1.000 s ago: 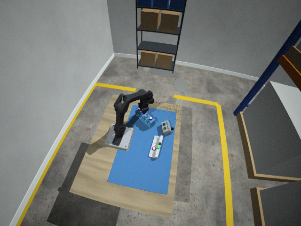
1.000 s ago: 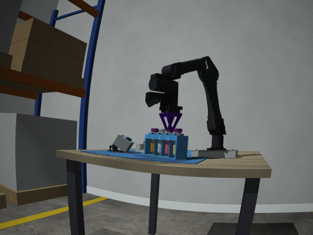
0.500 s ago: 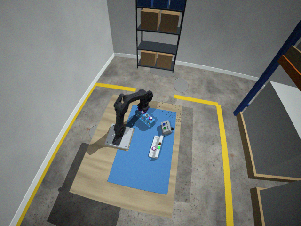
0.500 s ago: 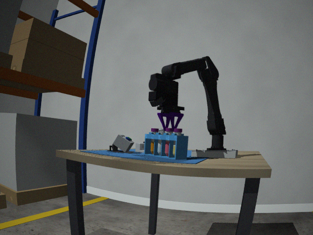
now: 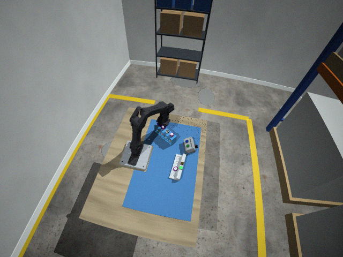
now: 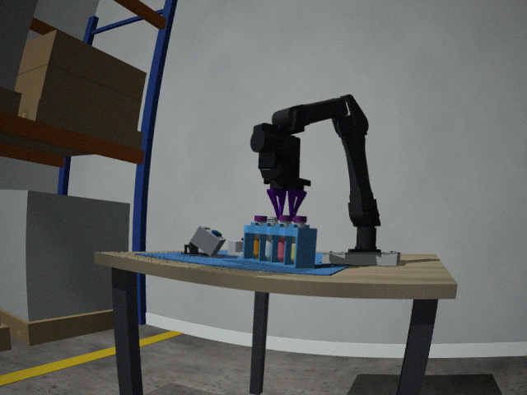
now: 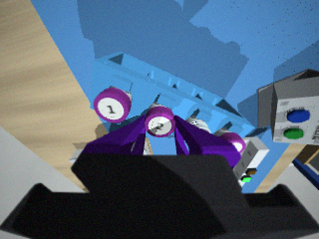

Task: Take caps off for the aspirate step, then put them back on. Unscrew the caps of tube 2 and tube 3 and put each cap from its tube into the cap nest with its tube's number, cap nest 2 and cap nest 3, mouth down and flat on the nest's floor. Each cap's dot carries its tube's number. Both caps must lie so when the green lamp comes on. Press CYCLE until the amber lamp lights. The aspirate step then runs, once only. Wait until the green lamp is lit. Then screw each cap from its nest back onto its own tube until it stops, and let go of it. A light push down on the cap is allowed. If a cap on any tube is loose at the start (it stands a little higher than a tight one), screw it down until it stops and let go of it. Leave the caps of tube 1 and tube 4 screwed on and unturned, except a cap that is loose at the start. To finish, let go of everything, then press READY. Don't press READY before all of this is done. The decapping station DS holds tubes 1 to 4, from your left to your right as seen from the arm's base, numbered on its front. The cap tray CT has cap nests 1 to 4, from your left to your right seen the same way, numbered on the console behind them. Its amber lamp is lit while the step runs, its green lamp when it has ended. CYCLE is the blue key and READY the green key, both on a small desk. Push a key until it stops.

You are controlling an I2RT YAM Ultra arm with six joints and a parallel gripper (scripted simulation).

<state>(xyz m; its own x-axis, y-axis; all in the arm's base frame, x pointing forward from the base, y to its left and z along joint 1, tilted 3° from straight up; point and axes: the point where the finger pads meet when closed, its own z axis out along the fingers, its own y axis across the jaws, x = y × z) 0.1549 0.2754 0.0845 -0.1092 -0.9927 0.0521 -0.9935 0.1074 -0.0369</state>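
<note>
The blue decapping station [image 5: 166, 136] holds several tubes. In the wrist view the purple cap 1 [image 7: 113, 105] is at the left, and cap 2 [image 7: 159, 120] sits on tube 2 beside it. My gripper [image 7: 159, 119] is shut on cap 2 from above, with a purple finger on each side. It also shows over the station in the side view [image 6: 286, 214]. Tube 3 [image 7: 199, 124] stands open without a cap, and cap 4 [image 7: 234, 141] is partly hidden behind my right finger. One purple cap [image 5: 175, 168] lies in the cap tray [image 5: 177, 166]; I cannot read its number. The green lamp [image 5: 181, 167] is lit.
The small grey desk [image 5: 189, 144] stands between station and tray, with the blue key [image 7: 298, 116] and the green key [image 7: 293, 133] on it. The arm's base plate [image 5: 136, 157] is left of the blue mat. Shelving with boxes stands away from the table.
</note>
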